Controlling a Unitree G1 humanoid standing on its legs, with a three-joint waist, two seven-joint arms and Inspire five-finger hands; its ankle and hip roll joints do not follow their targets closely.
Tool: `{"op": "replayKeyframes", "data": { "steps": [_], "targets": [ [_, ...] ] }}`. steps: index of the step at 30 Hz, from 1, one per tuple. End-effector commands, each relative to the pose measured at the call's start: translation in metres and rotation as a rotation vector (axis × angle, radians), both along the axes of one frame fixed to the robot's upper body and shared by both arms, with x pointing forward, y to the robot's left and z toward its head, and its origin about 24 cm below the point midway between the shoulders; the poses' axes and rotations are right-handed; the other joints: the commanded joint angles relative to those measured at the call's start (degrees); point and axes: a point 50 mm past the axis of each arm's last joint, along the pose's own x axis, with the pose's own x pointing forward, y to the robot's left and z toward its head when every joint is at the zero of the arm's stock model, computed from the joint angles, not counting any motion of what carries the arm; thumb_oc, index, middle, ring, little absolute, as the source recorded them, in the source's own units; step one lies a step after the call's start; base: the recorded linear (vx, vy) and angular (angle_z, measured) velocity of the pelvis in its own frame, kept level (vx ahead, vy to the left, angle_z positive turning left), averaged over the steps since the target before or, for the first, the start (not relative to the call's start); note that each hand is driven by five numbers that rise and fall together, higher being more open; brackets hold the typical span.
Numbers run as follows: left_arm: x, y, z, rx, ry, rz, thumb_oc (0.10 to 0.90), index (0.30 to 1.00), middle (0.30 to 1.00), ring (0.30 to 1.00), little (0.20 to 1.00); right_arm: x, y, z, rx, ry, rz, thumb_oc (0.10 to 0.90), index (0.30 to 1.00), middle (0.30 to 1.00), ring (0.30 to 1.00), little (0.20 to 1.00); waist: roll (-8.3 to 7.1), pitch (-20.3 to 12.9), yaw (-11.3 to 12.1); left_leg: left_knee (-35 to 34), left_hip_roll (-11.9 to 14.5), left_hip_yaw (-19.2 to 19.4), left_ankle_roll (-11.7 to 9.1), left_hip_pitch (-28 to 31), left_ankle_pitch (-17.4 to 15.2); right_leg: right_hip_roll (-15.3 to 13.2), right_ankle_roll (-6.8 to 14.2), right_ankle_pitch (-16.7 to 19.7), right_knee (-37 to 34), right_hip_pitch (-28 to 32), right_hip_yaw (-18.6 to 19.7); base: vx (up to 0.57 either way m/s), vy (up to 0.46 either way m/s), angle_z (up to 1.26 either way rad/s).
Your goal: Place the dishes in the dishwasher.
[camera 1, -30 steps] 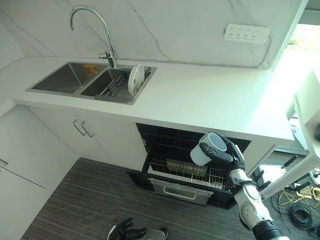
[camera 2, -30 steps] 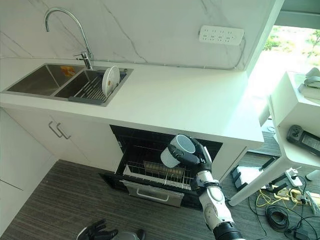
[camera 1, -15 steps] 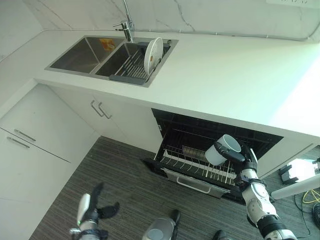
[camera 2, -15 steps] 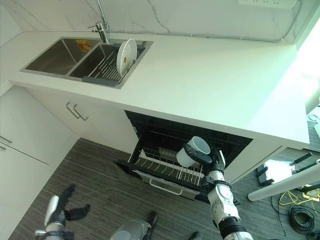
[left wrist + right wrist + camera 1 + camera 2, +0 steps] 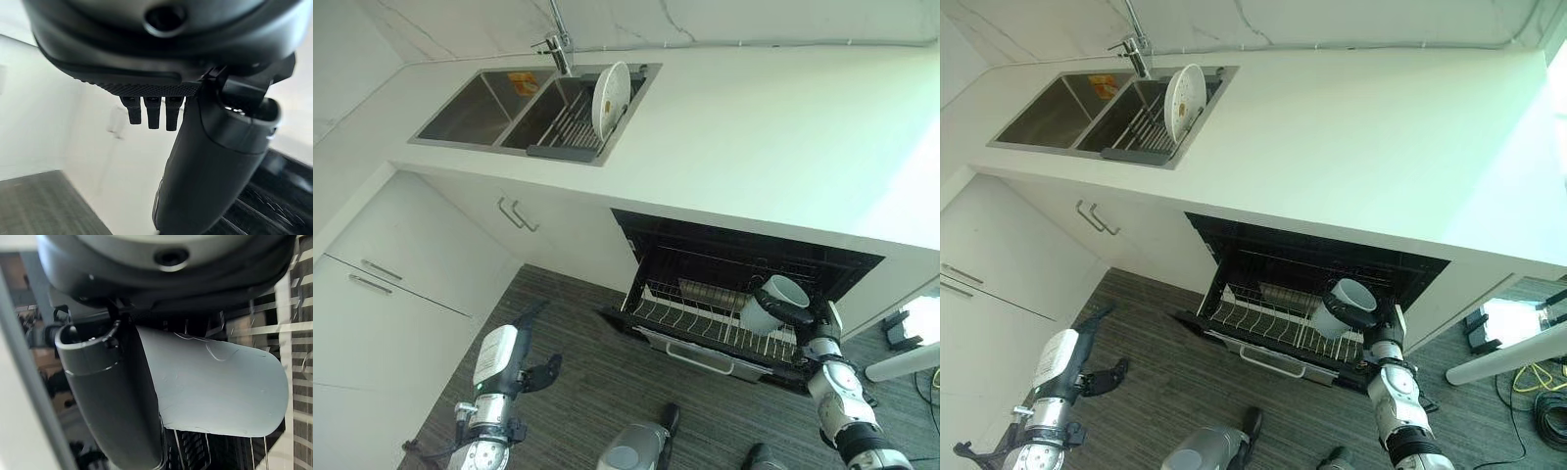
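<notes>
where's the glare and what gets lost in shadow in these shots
Left eye view: daylight washes out the countertop at its right end; the dishwasher cavity is dark, yet the rack and the mug in the right hand read clearly. Left wrist view: the bright cabinet front leaves the left hand almost a silhouette.
</notes>
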Motion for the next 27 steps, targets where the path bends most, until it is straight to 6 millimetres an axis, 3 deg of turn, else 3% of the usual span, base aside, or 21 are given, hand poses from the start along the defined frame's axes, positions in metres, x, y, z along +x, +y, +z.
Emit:
{"op": "replayKeyframes", "data": {
  "steps": [1, 9, 14, 27],
  "targets": [
    [0.02, -0.013, 0.027, 0.051, -0.121, -0.16, 0.8, 0.9, 0.9, 0.9, 0.9, 0.032, -0.002, 0.052, -0.087, -0.223, 0.043, 0.4, 0.3, 0.3, 0.3, 0.3, -0.07, -1.0, -0.8, 5.6, 2.2, 1.3, -1.3, -2.0, -7.1, 0.6, 2.0, -2.1, -3.4, 2.7, 2.0, -0.02, 0.042, -0.06],
    [0.034, -0.043, 0.024, 0.164, -0.106, -0.321, 0.8, 0.9, 0.9, 0.9, 0.9, 0.04, 0.0, 0.059, -0.125, -0.215, 0.073, 0.4, 0.3, 0.3, 0.3, 0.3, 1.65, 0.9, -4.2, 5.6, 2.7, 3.9, -1.0, -1.6, -7.7, 0.9, 2.3, -1.7, -3.4, 1.1, 5.0, 0.01, 0.084, -0.2],
    [0.051, -0.053, 0.033, 0.217, -0.165, -0.352, 0.8, 0.9, 0.9, 0.9, 0.9, 0.047, 0.003, 0.064, -0.181, -0.195, 0.137, 0.4, 0.3, 0.3, 0.3, 0.3, 2.23, 2.8, -6.2, 5.6, 2.8, 5.0, -0.7, -1.7, -7.8, 1.5, 2.3, -1.3, -3.4, -0.2, 6.9, 0.03, 0.062, -0.15],
    [0.092, -0.058, 0.057, 0.376, -0.173, -0.392, 0.8, 0.9, 0.9, 0.9, 0.9, 0.08, 0.029, 0.107, -0.302, -0.285, 0.265, 0.4, 0.3, 0.3, 0.3, 0.3, 0.38, 8.6, -7.5, 5.6, 3.2, 5.0, -0.1, -6.0, -6.8, 2.7, 2.8, 0.7, -3.4, -5.5, 9.0, -0.04, -0.016, -0.05]
  ]
}}
